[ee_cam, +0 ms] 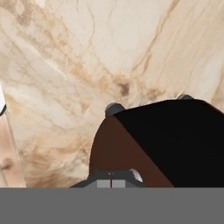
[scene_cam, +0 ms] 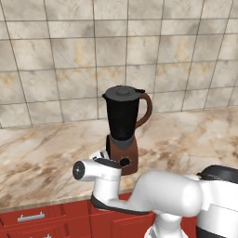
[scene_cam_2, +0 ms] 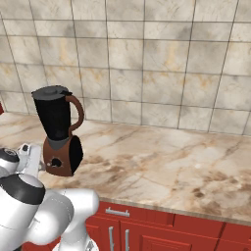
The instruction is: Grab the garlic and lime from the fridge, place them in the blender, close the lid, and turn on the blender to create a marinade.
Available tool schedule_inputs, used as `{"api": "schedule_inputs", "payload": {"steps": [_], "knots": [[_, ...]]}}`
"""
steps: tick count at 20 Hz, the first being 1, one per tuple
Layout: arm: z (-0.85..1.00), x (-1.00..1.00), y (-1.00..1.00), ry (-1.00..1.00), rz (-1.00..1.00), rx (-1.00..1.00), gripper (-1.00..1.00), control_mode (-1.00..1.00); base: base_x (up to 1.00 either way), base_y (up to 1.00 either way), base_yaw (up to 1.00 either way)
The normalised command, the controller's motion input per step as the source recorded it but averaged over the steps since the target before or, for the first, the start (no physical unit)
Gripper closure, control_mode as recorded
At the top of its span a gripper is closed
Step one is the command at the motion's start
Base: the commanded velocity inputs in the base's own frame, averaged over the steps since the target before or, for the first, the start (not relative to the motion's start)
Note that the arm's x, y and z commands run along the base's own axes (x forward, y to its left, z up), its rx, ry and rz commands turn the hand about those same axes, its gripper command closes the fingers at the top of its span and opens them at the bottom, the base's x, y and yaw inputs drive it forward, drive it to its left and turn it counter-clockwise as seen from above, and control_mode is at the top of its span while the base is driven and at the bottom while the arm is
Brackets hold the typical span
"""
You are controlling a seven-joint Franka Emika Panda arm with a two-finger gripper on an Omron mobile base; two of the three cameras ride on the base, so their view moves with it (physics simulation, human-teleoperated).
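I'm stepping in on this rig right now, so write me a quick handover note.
Gripper: shut, holding nothing that shows, right at the blender base by the dial.
Blender: upright on the marble counter, near the front edge.
Lid: on the jar.
Done: lid closed.
Unclear: garlic and lime, the jar is opaque.
Left: turn the dial to start blending.

Even bright light, soft shadows, slightly coarse.

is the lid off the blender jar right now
No, the lid sits on top of the black jar of the blender.
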Motion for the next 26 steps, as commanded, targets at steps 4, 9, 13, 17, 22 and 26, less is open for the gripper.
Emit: {"api": "schedule_inputs", "payload": {"steps": [4,9,13,17,22,26], "knots": [[0.00,0.42,-0.01,-0.01,0.00,0.00,1.00,-1.00,0.00,0.00,0.00],[0.00,0.16,-0.09,0.00,0.00,0.00,1.00,-1.00,0.00,0.00,0.00],[0.00,-0.12,-0.07,-0.01,0.00,0.00,1.00,-1.00,0.00,0.00,0.00],[0.00,0.01,-0.25,-0.02,0.00,0.00,1.00,-1.00,0.00,0.00,0.00],[0.00,0.01,-0.27,-0.02,0.00,0.00,1.00,-1.00,0.00,0.00,0.00],[0.00,0.08,0.00,0.00,0.00,0.00,1.00,-1.00,0.00,0.00,0.00]]}}
